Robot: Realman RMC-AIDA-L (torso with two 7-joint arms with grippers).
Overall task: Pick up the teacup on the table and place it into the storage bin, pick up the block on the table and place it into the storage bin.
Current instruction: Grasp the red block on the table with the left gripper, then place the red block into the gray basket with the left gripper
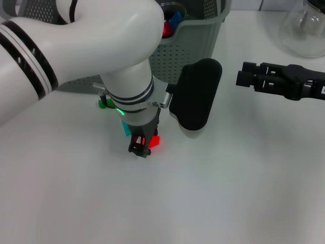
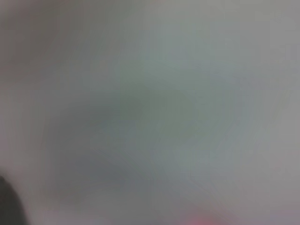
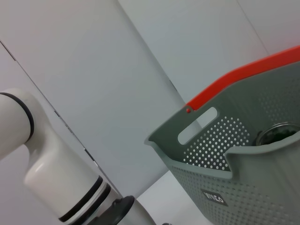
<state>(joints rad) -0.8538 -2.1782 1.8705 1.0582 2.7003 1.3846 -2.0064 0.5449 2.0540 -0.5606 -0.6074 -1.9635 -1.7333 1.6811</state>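
A white table fills the head view, bare across its near half and toward 3 o'clock. The bin stands at the far edge, at 12 o'clock, its perforated front wall facing the robot. Inside it, past the left arm's elbow, show a dark round rim with red and blue pieces; whether that is the teacup cannot be told. A glass flask sits at 2 o'clock, well apart from the bin.

The left gripper points straight down at table centre, its fingertips at or just above the surface. A red block lies just beside the fingertips, at their 3 o'clock, with red also showing between the fingers. Whether they are closed on it cannot be told. A teal piece and a green piece sit close behind the wrist, partly hidden by it.

The right gripper hangs level at 3 o'clock, well clear of the bin and the blocks, fingertips toward the centre and drawn close together with nothing between them.

The left wrist view gives only a blur of grey with a faint red smear at one edge. The right wrist view alone shows the bin's black label, a slotted handle, a red band on the far rim and the dipped front rim, plus a round metallic rim inside. It also shows the left arm against a pale wall.
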